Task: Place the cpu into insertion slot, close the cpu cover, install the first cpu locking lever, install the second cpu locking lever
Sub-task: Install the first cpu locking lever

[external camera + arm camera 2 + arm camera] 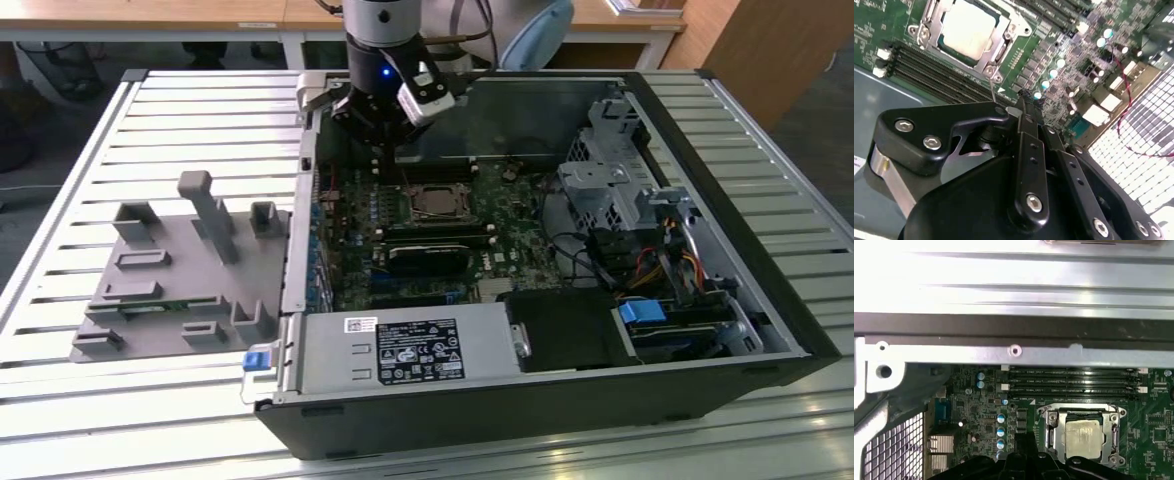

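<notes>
The cpu (pixel 968 27) lies flat in the insertion slot (pixel 1081 416) on the green board, its silvery-tan top showing. The silver cpu cover (pixel 1000 48) lies down around it as a frame. In the first wrist view the cpu (pixel 1084 438) and cover (pixel 1114 432) sit just beyond my fingers. A thin wire locking lever (pixel 992 90) sticks up from the socket's corner, its free end close beside my fingertips. My gripper (pixel 1023 102) hovers over the board beside the socket, its black fingers shut together. In the exterior view the gripper (pixel 387 160) hangs inside the case, at the socket's (pixel 434 203) far left.
The open computer case (pixel 747 300) lies on a slatted metal table (pixel 160 120). Long memory slots (pixel 1074 382) run beside the socket. A power supply (pixel 400 350) fills the case's near side, with drive cages and cables at the exterior view's right. A grey fixture (pixel 174 270) stands outside at the left.
</notes>
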